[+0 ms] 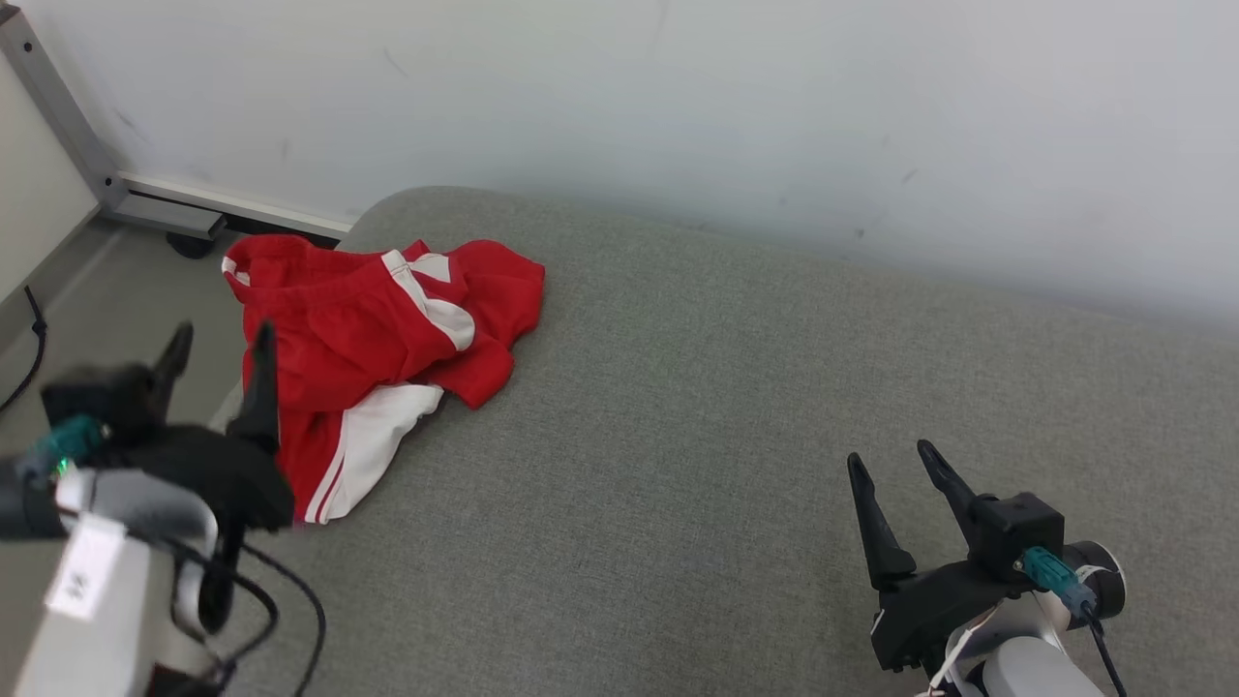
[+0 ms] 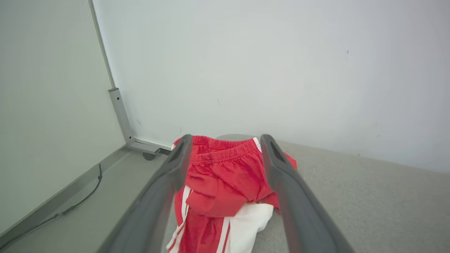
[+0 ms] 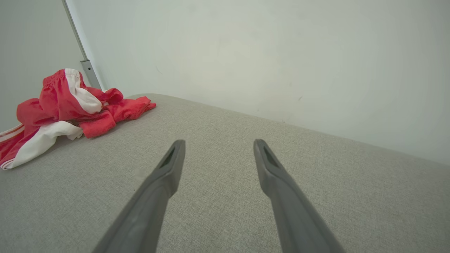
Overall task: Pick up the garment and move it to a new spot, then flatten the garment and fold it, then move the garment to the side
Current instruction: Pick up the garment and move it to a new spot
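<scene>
The red and white shorts (image 1: 377, 358) lie in a crumpled heap at the far left corner of the gray cushion (image 1: 726, 407), close to its left edge. Part of the red cloth is folded over the white part, and the stretchy waistband is on the side nearer the wall (image 1: 678, 97). My left gripper (image 1: 223, 339) is right by the near left side of the shorts. Its two fingers are spread wide apart and there is nothing between them. In my left wrist view I see the shorts (image 2: 218, 189) in the gap of my left gripper (image 2: 225, 138), a little past the tips, and the fingers do not squeeze the cloth. My right gripper (image 1: 889, 455) is over the bare cushion on the right, well apart from the shorts. Its fingers are spread wide too and hold nothing. In my right wrist view the right gripper (image 3: 218, 142) points across the gray cushion (image 3: 225, 196), and the shorts (image 3: 66, 109) sit far off to the left. A gray metal post (image 1: 68, 116) stands by the wall beyond the cushion, and a thin black cable (image 1: 34, 339) lies on the floor (image 1: 126, 300).
</scene>
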{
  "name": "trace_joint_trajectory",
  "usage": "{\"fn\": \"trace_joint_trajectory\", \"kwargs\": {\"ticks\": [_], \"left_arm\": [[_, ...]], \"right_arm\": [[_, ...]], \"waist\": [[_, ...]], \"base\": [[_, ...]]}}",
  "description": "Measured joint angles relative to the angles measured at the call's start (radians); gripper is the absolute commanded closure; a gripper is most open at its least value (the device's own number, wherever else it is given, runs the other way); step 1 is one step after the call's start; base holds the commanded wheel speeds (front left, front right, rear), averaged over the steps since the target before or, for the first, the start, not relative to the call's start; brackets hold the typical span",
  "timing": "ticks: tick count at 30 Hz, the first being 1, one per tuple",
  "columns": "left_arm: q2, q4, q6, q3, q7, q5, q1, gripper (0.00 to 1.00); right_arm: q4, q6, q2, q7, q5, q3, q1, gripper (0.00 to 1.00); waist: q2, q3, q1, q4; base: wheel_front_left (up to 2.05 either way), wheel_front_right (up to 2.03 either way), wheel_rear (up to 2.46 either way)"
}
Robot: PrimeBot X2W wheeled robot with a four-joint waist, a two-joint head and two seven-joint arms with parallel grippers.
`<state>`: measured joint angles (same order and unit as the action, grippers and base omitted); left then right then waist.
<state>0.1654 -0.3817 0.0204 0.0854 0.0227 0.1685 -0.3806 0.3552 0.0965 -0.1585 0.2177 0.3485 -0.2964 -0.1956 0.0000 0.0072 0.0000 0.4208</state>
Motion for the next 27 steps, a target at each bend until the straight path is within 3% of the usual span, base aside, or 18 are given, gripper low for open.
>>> {"fn": "trace_joint_trajectory", "kwargs": {"ticks": [4, 6, 8, 16, 20, 23, 27], "left_arm": [[0.024, -0.071, 0.084, -0.034, -0.076, 0.082, -0.175, 0.0], [0.024, -0.126, 0.103, -0.08, -0.127, 0.177, -0.245, 0.0], [0.053, -0.188, 0.103, -0.104, -0.202, 0.235, -0.324, 0.0], [0.162, -0.354, 0.104, -0.091, -0.415, 0.286, -0.462, 0.0], [0.206, -0.405, 0.104, -0.051, -0.498, 0.284, -0.494, 0.0], [0.255, -0.417, 0.104, 0.034, -0.553, 0.272, -0.507, 0.0], [0.281, -0.445, 0.104, 0.104, -0.604, 0.267, -0.508, 0.0]], "right_arm": [[-0.007, -0.002, -0.011, -0.017, -0.014, -0.014, -0.025, 0.0], [-0.021, -0.002, -0.017, -0.026, -0.019, -0.019, -0.039, 0.0], [-0.039, -0.001, -0.031, -0.038, -0.035, -0.023, -0.043, 0.0], [-0.081, -0.001, -0.076, -0.078, -0.069, -0.025, -0.088, 0.0], [-0.107, -0.001, -0.092, -0.09, -0.078, -0.025, -0.107, 0.0], [-0.121, -0.001, -0.109, -0.104, -0.084, -0.023, -0.113, 0.0], [-0.147, -0.001, -0.127, -0.114, -0.087, -0.015, -0.122, 0.0]], "waist": [[0.0, 0.026, 0.0001, -0.01], [0.0, 0.04, 0.0001, -0.019], [0.0, 0.064, 0.0001, -0.038], [0.0001, 0.137, 0.0002, -0.109], [0.0, 0.173, 0.0002, -0.151], [0.0001, 0.2, 0.0003, -0.18], [0.0001, 0.236, 0.0002, -0.214]], "base": [[0.0, 0.0, 0.0], [0.0, 0.0, 0.0], [0.0, 0.0, 0.0], [0.0, 0.0, 0.0], [0.0, 0.0, 0.0], [0.0, 0.0, 0.0], [0.0, 0.0, 0.0]]}}
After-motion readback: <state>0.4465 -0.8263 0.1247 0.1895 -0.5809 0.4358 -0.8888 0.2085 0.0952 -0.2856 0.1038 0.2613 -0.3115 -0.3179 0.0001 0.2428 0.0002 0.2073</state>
